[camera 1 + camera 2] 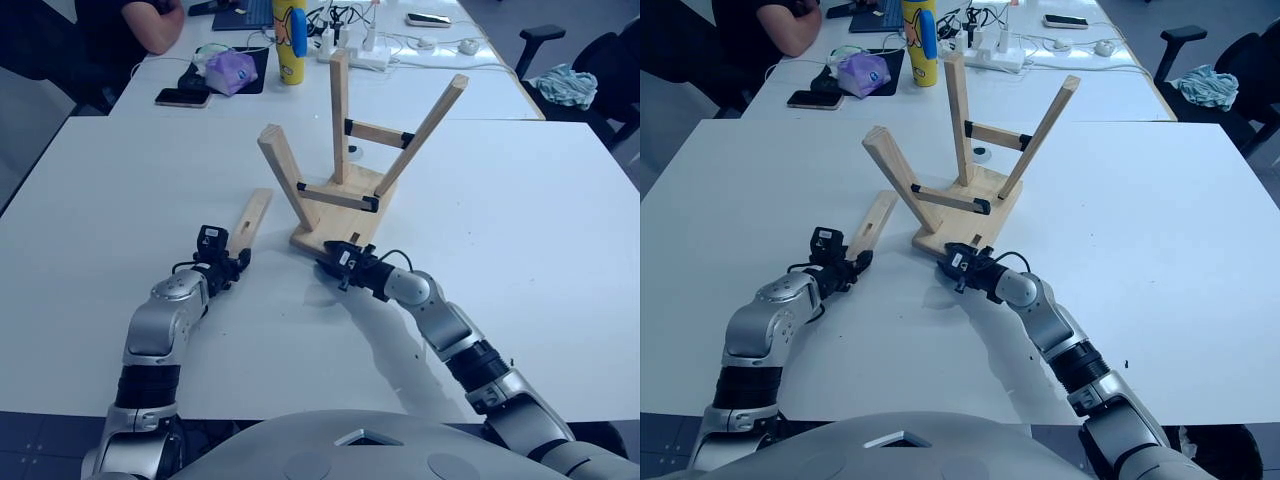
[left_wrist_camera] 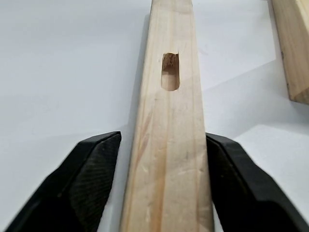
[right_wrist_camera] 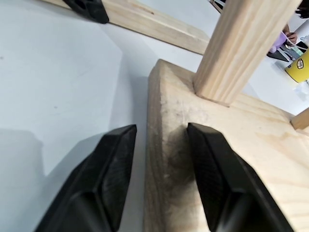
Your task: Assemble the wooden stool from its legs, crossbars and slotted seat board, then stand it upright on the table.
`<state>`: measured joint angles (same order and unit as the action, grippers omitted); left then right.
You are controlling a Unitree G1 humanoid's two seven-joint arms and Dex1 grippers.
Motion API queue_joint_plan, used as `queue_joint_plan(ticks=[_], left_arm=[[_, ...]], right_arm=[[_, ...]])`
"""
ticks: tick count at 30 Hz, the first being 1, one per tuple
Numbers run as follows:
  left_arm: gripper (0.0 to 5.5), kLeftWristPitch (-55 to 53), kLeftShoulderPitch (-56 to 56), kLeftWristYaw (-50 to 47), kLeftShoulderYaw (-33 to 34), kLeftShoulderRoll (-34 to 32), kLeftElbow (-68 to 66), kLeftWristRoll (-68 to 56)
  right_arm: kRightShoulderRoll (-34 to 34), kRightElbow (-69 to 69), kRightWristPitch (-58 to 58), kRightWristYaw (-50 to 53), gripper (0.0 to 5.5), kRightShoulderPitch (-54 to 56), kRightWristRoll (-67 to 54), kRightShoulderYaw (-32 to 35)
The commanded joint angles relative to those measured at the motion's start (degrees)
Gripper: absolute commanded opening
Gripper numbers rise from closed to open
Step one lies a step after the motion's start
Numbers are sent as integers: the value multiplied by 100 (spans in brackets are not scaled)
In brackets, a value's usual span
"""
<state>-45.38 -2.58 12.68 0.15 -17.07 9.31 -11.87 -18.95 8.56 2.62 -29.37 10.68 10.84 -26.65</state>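
Three legs point(image 1: 340, 110) stand up out of the seat board point(image 1: 318, 238), which lies flat near the middle of the white table point(image 1: 520, 220), with one crossbar point(image 1: 378, 133) joining two of them and another fixed to the third at one end only. A fourth leg point(image 1: 250, 218) lies loose on the table just beside the board.

From the head views the left gripper point(image 1: 241, 260) sits at the loose leg's near end and the right gripper point(image 1: 327, 260) at the board's near corner. The wrist views add the detail. The left fingers point(image 2: 91, 164) are spread to either side of the leg, whose upper face carries an oval slot point(image 2: 170, 71). The right fingers point(image 3: 113, 164) are apart, one over the table and one above the board, astride its edge, close to a socketed leg.

A yellow bottle point(image 1: 290, 40) stands on the far table; its contents cannot be seen.
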Motion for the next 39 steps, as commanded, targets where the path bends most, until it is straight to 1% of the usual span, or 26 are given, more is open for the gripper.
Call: queue_joint_plan(ticks=[1,3,7,8,9,10,15,18,20,22,24,26,29,31,35,39], left_arm=[[222,116,181,158,-40,-42,49,5],[207,467,300,152,-41,-69,90,129],[207,968,472,-37,-6,114,272,262],[207,1095,510,-125,37,169,331,304],[207,1232,543,-252,138,243,402,324],[207,1407,571,-379,260,324,472,337],[207,2625,700,-815,634,455,1008,632],[207,3607,739,-852,767,411,1495,816],[207,4154,738,-717,775,300,1827,887],[207,4540,718,-520,708,146,2113,966],[207,4746,708,-354,690,22,2388,979],[207,4926,735,-212,630,-117,2548,1098],[207,5318,885,-73,453,-320,2661,1513],[207,5513,1025,-32,384,-319,2690,1613],[207,5891,1349,104,178,-319,2737,1705],[207,6158,1596,246,-98,-291,2745,1749]], right_arm=[[-100,217,211,-146,248,-301,-59,116],[-70,188,21,-125,277,-327,-119,177],[-68,-58,-316,-178,338,-458,-305,302],[-83,-183,-329,-224,345,-510,-383,346],[-118,-412,-273,-358,372,-605,-544,390],[-179,-688,-188,-523,376,-718,-704,415],[-533,-2363,1129,-1363,376,-1252,-2038,677],[-525,-3180,2708,-1556,376,-1262,-3892,1348],[-569,-3595,3728,-1400,376,-1092,-5358,1890],[-622,-3846,4316,-1072,376,-814,-6790,2345],[-672,-3885,4485,-603,376,-441,-8220,2669],[-602,-3691,4437,-101,376,-53,-9148,2898],[-427,-3411,4243,616,376,370,-9790,3063],[-337,-3276,4127,1073,376,531,-10113,3094],[-280,-3182,4039,1628,376,778,-10593,3098],[-227,-3138,4056,2017,376,979,-10687,3034]])
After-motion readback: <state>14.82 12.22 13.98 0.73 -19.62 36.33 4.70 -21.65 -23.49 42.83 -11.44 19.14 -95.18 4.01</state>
